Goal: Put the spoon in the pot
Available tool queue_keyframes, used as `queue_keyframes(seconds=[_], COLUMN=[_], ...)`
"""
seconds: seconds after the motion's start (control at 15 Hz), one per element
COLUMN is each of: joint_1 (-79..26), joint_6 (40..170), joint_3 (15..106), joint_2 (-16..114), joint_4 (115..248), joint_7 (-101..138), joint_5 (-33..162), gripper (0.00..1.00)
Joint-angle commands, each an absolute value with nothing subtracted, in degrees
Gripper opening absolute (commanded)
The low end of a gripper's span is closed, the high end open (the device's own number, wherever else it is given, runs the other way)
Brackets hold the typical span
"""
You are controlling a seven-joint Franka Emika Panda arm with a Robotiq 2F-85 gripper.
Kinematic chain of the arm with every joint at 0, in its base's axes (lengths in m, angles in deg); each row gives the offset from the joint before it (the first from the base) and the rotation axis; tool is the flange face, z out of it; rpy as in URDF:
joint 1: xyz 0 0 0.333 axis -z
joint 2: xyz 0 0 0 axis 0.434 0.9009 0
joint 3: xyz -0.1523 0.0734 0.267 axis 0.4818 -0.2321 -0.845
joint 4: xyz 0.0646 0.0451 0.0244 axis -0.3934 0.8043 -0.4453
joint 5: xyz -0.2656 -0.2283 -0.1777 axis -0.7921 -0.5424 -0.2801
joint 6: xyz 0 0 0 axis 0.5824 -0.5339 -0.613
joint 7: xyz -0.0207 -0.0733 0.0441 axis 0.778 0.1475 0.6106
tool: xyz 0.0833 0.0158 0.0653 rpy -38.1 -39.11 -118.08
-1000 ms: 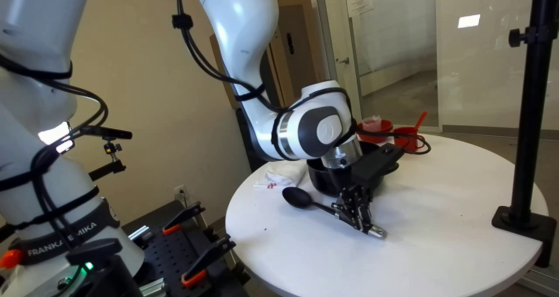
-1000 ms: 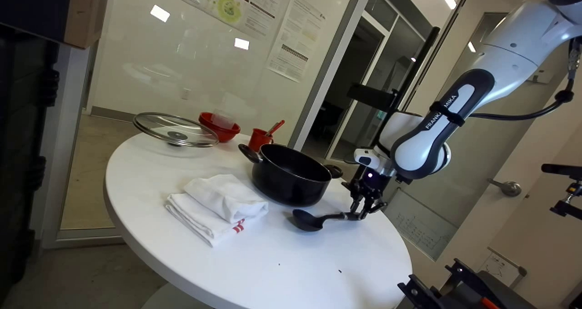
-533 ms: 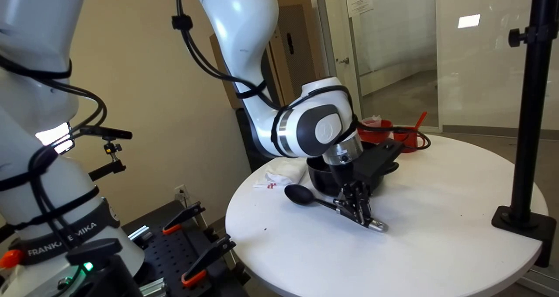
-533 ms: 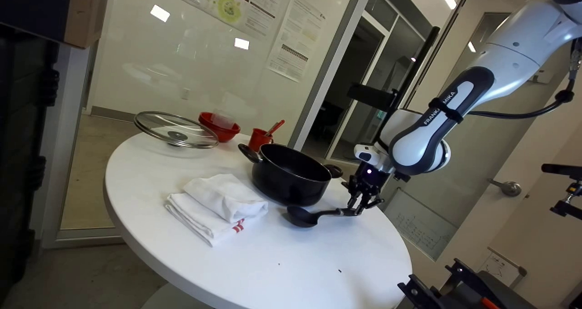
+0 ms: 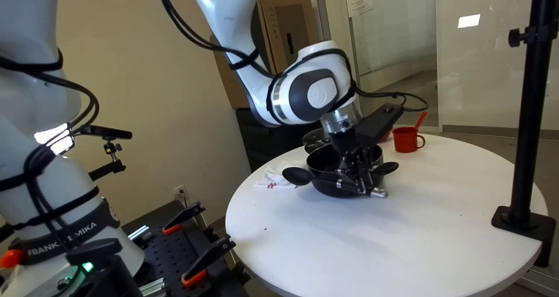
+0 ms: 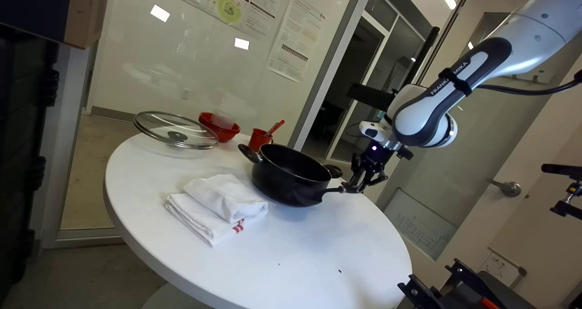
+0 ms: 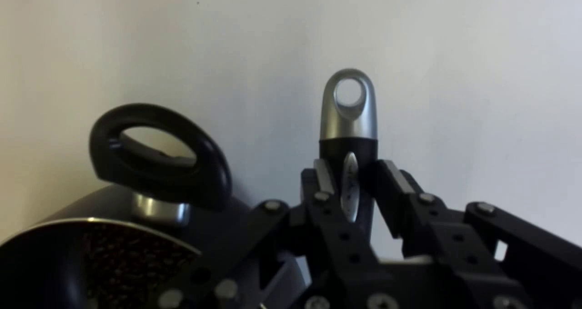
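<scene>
The black spoon is held off the table, roughly level, outside the pot. Its bowl also shows in an exterior view, dark against the pot's wall. My gripper is shut on the spoon's handle near its silvery end. In the wrist view the handle stands between the two fingertips of the gripper. The wide black pot stands upright on the table, beside the spoon. In the wrist view the pot is at lower left with one side handle; dark brown speckles show inside it.
A folded white towel lies beside the pot on the round white table. A glass lid, a red bowl and a red cup with a utensil are farther back. A black pole is clamped at the table's edge.
My gripper has risen with the spoon in it, from close over the table to about the height of the pot's wall. The pot and towel have not moved.
</scene>
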State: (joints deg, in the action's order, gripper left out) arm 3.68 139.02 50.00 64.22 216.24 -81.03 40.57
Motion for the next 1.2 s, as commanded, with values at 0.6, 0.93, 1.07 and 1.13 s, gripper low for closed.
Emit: queue_keyframes(seconds=[0.6,0.93,1.07,1.13], joint_1=[-18.8,-22.9,-23.9,-24.3], joint_6=[122.3,114.1,110.1,108.4], joint_3=[66.3,66.2,64.8,63.9], joint_2=[45.6,45.4,46.1,46.6], joint_4=[211.0,205.8,204.8,204.7], joint_7=[-74.5,-56.4,-50.6,-48.4], joint_5=[24.3,2.3,-3.9,-6.1], gripper=[0.07,0.07,0.07,0.07])
